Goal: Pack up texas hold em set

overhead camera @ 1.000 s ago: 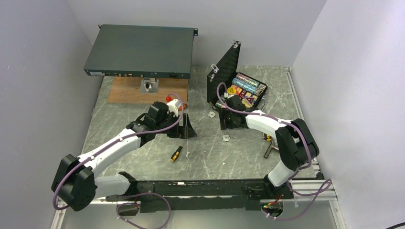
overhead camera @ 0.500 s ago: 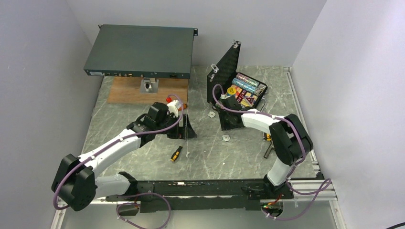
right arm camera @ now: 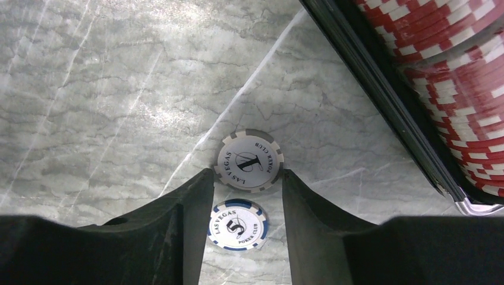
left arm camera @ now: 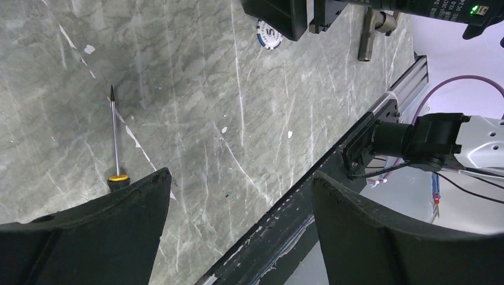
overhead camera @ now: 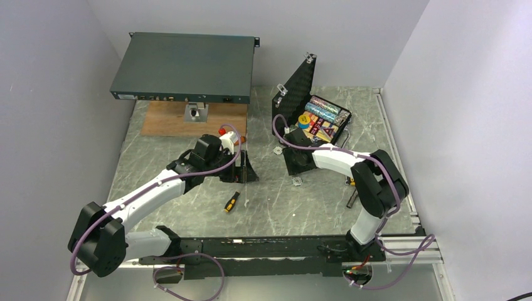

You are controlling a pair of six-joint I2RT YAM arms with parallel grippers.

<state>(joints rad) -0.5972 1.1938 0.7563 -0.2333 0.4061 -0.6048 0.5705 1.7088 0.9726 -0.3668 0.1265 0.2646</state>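
From above, the wrist covers the fingertips of the right gripper, and the loose chip just near of it is too small for me to read. On the right wrist camera I can't tell whether the pads actually press the grey-edged chip between them. The case is cut off at the top and right: I get only a stretch of rim and part of a red-and-white chip row.

On the left wrist camera the screwdriver shows its shaft and yellow collar. Its handle sits behind a finger of the left gripper. A blue-edged chip is partly under a black block, which the top edge cuts. From above, the right arm covers most of a tool.
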